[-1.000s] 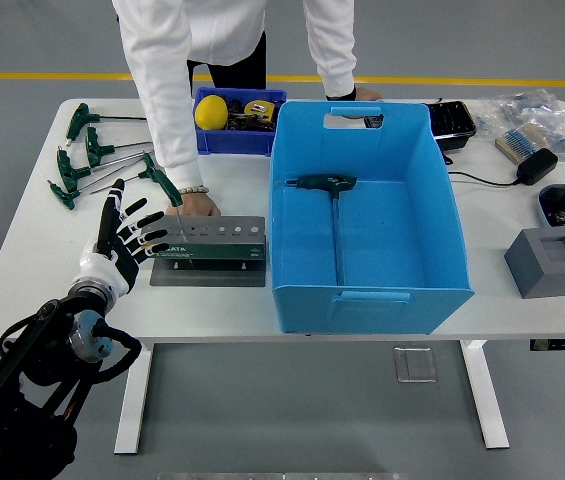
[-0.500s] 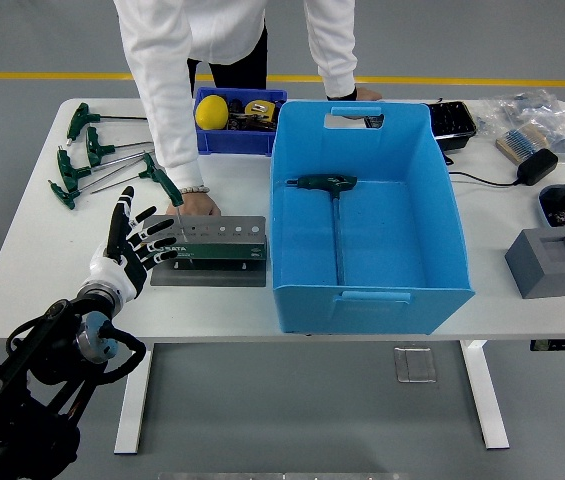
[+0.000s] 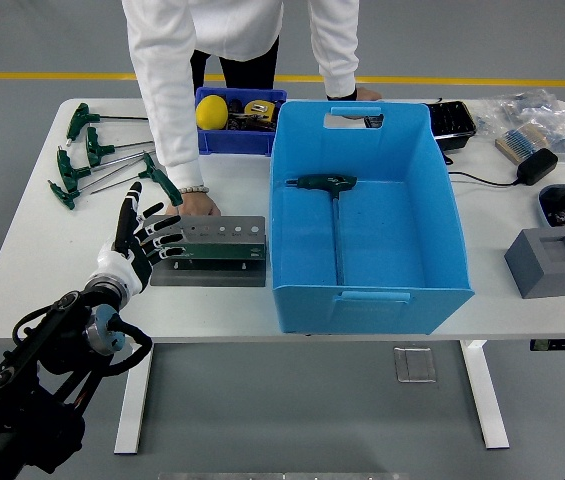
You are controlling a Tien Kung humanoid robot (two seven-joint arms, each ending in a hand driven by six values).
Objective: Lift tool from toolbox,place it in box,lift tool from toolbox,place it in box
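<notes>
The grey tool holder lies on the white table left of the big blue box. One green T-handle wrench stands in the holder's left end. My left hand is open, fingers spread, right at the holder's left end just below that wrench. Another green T-handle wrench lies inside the blue box. A person in white rests one hand on the table behind the holder and the other behind the box. My right hand is out of view.
Several green T-handle wrenches lie at the far left. A small blue bin with a yellow ball stands behind the holder. A grey foam block, a black tray and cables occupy the right side.
My left hand has moved slightly to the right, at the holder's left end. The person leaned slightly right.
</notes>
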